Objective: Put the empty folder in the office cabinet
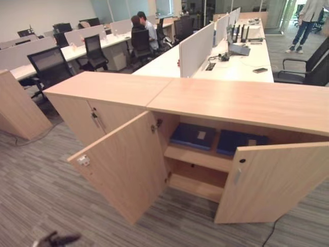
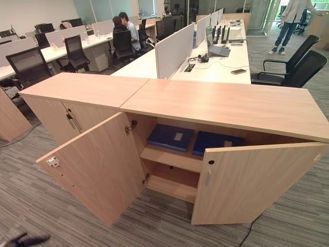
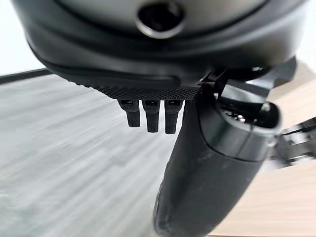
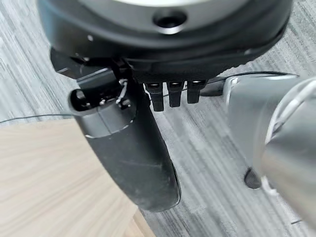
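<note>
left eye, cabinet: low wood cabinet (image 1: 231, 103) sat right in front, and both doors were swung out, left door (image 1: 123, 164) and right door (image 1: 272, 180)
left eye, folders: two blue folders lay flat side by side on the upper shelf (image 1: 198, 157), left folder (image 1: 194, 136) and right folder (image 1: 239, 141). Honestly couldn't tell which one was the empty one
left eye, lower shelf: bare wood as far as I could see. The right door hid part of it
left eye, left hand: the left hand (image 1: 54, 239) poked in low at the near left corner over the carpet (image 1: 41, 185), well apart from the cabinet, fingers spread
left eye, background: long white desk (image 1: 241, 67) with a phone (image 1: 260, 70) on it, a person seated (image 1: 146, 31) further back and another person standing (image 1: 306, 23) at the far right
right eye, same scene: this eye took in more of the right door's outer edge, plus two black chairs (image 2: 293, 64) by the desk. The folders looked the same, flat on the upper shelf
left wrist, hand state: this was where the fingers actually read. The fingers (image 3: 151, 116) ran straight and loose and the thumb (image 3: 207, 168) stuck out beside them, gripping nothing
left wrist, surroundings: grey carpet past the fingers, pale wood panel (image 3: 281, 197) beside the thumb
right wrist, hand state: the right hand (image 4: 163, 39) was much the same, with fingers (image 4: 175, 96) straight and relaxed and thumb (image 4: 128, 153) out, so nothing was held
right wrist, surroundings: a wood panel (image 4: 49, 182) sat next to the thumb, with carpet beyond
</note>
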Controlling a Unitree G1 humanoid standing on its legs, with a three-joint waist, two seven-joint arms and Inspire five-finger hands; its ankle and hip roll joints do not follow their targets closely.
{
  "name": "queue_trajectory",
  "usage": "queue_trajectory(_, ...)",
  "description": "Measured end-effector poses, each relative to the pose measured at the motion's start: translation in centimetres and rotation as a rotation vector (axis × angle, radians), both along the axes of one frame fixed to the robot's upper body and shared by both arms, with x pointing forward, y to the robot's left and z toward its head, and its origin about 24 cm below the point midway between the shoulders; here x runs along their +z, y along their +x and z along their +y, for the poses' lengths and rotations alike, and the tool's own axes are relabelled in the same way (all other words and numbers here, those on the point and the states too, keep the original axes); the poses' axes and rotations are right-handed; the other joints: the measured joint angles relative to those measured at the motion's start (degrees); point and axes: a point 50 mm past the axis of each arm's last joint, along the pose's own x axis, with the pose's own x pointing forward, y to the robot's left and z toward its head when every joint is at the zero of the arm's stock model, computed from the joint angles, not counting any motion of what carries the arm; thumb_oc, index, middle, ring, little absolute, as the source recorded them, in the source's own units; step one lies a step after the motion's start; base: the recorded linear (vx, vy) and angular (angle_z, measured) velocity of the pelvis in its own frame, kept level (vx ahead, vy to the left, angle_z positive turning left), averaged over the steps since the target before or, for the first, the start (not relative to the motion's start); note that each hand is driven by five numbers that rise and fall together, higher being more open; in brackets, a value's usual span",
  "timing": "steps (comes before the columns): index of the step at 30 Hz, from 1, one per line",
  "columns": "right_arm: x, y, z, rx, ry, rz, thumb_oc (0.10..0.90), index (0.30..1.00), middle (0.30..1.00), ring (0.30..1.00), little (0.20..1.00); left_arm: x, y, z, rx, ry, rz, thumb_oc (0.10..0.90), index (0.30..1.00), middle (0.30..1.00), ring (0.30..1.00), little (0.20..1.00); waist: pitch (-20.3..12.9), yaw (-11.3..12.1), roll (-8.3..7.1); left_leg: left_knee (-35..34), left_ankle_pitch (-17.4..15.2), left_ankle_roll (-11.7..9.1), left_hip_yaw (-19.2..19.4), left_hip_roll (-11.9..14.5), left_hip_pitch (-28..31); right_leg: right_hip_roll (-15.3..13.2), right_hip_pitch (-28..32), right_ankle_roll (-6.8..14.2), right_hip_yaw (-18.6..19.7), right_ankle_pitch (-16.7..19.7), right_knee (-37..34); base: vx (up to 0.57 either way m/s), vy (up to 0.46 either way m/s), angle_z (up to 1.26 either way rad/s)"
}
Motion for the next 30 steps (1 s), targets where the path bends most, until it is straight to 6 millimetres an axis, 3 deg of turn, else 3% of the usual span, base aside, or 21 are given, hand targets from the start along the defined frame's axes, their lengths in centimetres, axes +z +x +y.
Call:
queue_trajectory(6,0.0,0.0,0.1,0.004,0.011,-0.008,0.800,0.900,0.900,0.900,0.900,2.2,3.4,0.7,-0.011,0.026,-0.119,0.800,0.900,0.900,0.900,0.900,0.16,-1.83,-0.51,0.03,0.00,0.31,2.25,0.14,0.13,0.05,-1.44,-0.12,2.56,1.23,-0.65,0.01,0.022,-0.20)
queue_trajectory(11,0.0,0.2,0.1,0.006,0.011,-0.013,0.800,0.900,0.900,0.900,0.900,3.1,6.1,0.0,-0.114,0.045,-0.162,0.800,0.900,0.900,0.900,0.900,0.47,-2.46,-1.56,-0.03,-0.17,0.30,3.65,0.52,0.76,0.30,-1.58,-0.02,4.15,1.56,-1.34,0.00,0.009,-0.16)
queue_trajectory(14,0.0,0.1,0.2,0.018,0.012,-0.011,0.800,0.900,0.900,0.900,0.900,4.0,8.8,-1.4,-0.244,0.070,-0.204,0.800,0.900,0.900,0.900,0.900,0.86,-3.09,-1.80,-0.04,-0.25,0.29,3.98,0.52,0.84,0.30,-1.73,0.08,4.66,1.81,-1.57,0.00,0.007,-0.07)
queue_trajectory(20,-0.1,0.4,0.4,0.036,0.019,-0.024,0.800,0.900,0.900,0.900,0.900,4.2,9.3,-1.7,-0.239,0.083,-0.216,0.800,0.900,0.900,0.900,0.900,1.35,-3.55,-2.01,0.17,-0.27,0.32,4.61,0.45,0.90,0.57,-1.88,0.05,5.05,2.18,-1.94,0.00,0.002,-0.02)
queue_trajectory(27,-0.4,0.7,1.2,0.058,0.039,-0.036,0.800,0.900,0.900,0.900,0.900,4.3,10.7,-4.0,-0.300,0.065,-0.282,0.800,0.900,0.900,0.900,0.900,2.09,-0.64,-2.52,0.04,-0.26,0.34,5.03,0.13,0.90,0.06,-2.15,0.38,5.41,2.45,-1.75,0.00,-0.003,-0.01)
queue_trajectory(30,-0.4,1.1,1.6,0.061,0.047,-0.049,0.800,0.900,0.900,0.900,0.900,3.9,10.9,-5.0,-0.313,0.054,-0.301,0.800,0.900,0.900,0.900,0.900,2.23,-0.41,-2.68,-0.03,-0.25,0.34,5.02,-0.28,0.90,-0.32,-2.15,0.90,5.44,2.62,-1.70,0.00,0.000,0.00)
